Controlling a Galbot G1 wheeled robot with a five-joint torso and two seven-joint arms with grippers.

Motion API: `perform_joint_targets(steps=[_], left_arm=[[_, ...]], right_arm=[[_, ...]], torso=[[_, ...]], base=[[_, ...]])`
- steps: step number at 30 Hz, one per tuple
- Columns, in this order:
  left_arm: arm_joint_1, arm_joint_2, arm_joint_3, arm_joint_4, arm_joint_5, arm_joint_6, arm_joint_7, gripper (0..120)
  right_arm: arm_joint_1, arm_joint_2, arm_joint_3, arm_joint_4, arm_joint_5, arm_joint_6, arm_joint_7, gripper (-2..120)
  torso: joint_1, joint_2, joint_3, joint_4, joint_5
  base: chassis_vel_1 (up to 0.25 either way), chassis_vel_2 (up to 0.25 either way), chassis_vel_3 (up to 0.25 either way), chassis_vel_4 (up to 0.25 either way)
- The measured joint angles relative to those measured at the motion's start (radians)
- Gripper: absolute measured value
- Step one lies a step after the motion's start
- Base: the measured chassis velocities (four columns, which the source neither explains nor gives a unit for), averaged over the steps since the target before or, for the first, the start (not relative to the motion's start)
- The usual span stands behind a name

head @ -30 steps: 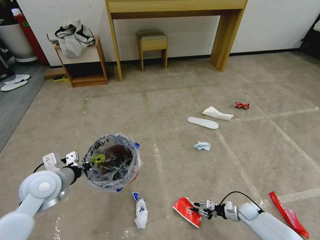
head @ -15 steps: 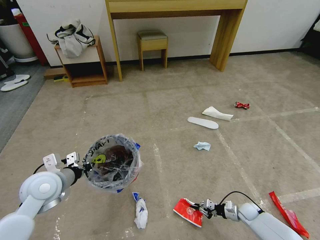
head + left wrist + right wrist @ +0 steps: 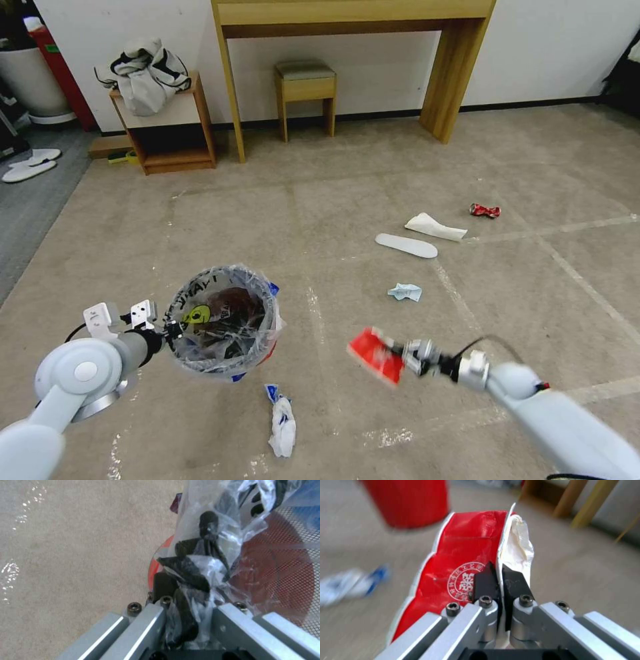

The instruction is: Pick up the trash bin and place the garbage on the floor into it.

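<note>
Carton (image 3: 375,355): red-and-white, flattened, with a round white seal printed on the red face; you had it up off the floor (image 3: 413,160), to the right of the bin.
Carton axis: long side ran straight out from the right gripper (image 3: 403,352), pointing toward the bin.
Right gripper: your jaws were pinching the carton's near edge, pads nearly together on it.
Trash bin (image 3: 223,321): small red pail, mouth up, clear bag liner with black print and a blue handle.
Left gripper (image 3: 172,329): your jaws were clamped on the bin's rim and bag.
Litter on floor: white-blue wrapper (image 3: 282,421) just in front of the bin; slipper (image 3: 406,245) farther off.
</note>
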Motion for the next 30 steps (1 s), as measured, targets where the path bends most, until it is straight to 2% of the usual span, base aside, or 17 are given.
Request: perform_joint_targets(steps=[4,9,15,18,26,30], left_arm=[[0.009,0.008,-0.008,-0.004,-0.009,0.000,-0.006,0],[0.030,0.010,-0.020,0.001,-0.052,0.001,-0.055,0],[0.037,0.015,-0.024,0.017,-0.112,0.000,-0.098,0],[0.038,0.028,-0.026,0.029,-0.150,0.004,-0.124,0],[0.034,0.019,-0.006,0.047,-0.172,0.005,-0.139,0],[0.032,0.012,0.001,0.048,-0.173,0.005,-0.143,0]], right_arm=[[-0.001,-0.056,0.028,0.105,0.038,-0.018,0.031,0],[0.033,-0.099,0.042,0.216,0.073,-0.035,0.078,0],[0.060,-0.104,0.044,0.291,0.094,-0.041,0.112,0],[0.092,-0.113,0.041,0.389,0.142,-0.064,0.144,0],[0.160,-0.117,-0.020,0.510,0.207,-0.107,0.154,0],[0.196,-0.104,-0.074,0.523,0.212,-0.116,0.145,0]], torso=[[0.000,0.000,0.000,0.0001,-0.0003],[0.000,0.000,0.000,0.0000,0.0000],[0.000,0.000,0.000,0.0003,0.0000],[0.000,0.000,0.000,0.0000,-0.0001],[0.000,0.000,0.000,0.0000,-0.0002],[0.000,0.000,0.000,-0.0002,-0.0003]], base=[[0.000,0.000,0.000,0.000],[0.000,0.000,0.000,0.000],[0.000,0.000,0.000,0.000],[0.000,0.000,0.000,0.000],[0.000,0.000,0.000,0.000],[0.000,0.000,0.000,0.000]])
